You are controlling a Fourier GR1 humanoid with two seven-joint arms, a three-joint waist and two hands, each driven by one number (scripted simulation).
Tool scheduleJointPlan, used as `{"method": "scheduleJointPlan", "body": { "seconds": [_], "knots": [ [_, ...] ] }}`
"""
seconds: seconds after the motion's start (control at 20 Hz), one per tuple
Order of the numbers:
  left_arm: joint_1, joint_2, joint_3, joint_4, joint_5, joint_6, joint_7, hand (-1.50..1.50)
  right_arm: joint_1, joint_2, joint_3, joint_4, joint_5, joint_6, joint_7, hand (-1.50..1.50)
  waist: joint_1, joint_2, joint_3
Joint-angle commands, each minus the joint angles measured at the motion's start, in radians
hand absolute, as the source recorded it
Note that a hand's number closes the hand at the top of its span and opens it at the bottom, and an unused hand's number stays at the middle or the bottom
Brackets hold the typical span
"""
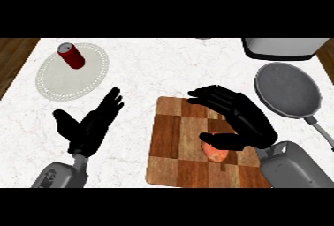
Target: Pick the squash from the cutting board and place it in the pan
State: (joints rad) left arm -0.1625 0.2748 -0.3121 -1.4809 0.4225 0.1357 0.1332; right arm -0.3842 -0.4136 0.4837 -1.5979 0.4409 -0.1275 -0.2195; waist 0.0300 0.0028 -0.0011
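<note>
The small orange-pink squash (pixel 214 153) lies on the chequered brown wooden cutting board (pixel 176 145), near the board's middle. Your right robot hand (pixel 238 119) is over the board just above the squash. Its fingers are stretched out and apart toward the board's top left, and its thumb is at the squash's upper side, not closed round it.

The round grey metal pan (pixel 287 90) sits near the board's upper right, its whole grey floor in view. Its handle points down and right toward the surface's right edge. A wide stretch of white marble surface (pixel 176 70) shows beyond the board's top edge.

Your left robot hand (pixel 91 123) rests open, left of the board. Farther up left, a round white plate (pixel 52 81) carries a standing red can (pixel 72 56). A grey appliance (pixel 284 47) stands at the top right.
</note>
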Motion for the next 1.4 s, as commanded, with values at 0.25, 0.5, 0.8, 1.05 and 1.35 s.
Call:
{"method": "scheduleJointPlan", "body": {
  "seconds": [0.25,0.5,0.8,1.05,1.35],
  "knots": [
    [0.051,-0.007,-0.012,0.006,0.004,-0.021,-0.008,0.0,-0.113,-0.114,0.29,0.017,0.379,0.305,0.362,-1.5,-0.026,-0.017,-0.007],
    [0.045,-0.012,-0.008,0.009,-0.011,-0.004,-0.012,0.0,-0.226,-0.05,0.407,0.022,0.516,0.583,0.622,-1.5,-0.02,-0.014,-0.006],
    [0.022,0.006,0.013,0.006,0.004,-0.023,0.019,0.0,-0.205,0.118,0.518,0.06,0.519,0.958,0.877,-1.5,-0.034,-0.01,-0.003],
    [0.048,0.029,0.05,-0.018,0.02,-0.055,0.013,0.0,-0.158,0.342,0.5,0.099,0.537,1.134,1.091,-1.5,-0.03,-0.006,0.0],
    [0.026,-0.005,0.057,-0.02,-0.016,-0.051,0.043,0.0,-0.078,0.381,0.497,0.123,0.638,1.093,1.107,-1.5,-0.032,-0.003,0.001]
  ]
}}
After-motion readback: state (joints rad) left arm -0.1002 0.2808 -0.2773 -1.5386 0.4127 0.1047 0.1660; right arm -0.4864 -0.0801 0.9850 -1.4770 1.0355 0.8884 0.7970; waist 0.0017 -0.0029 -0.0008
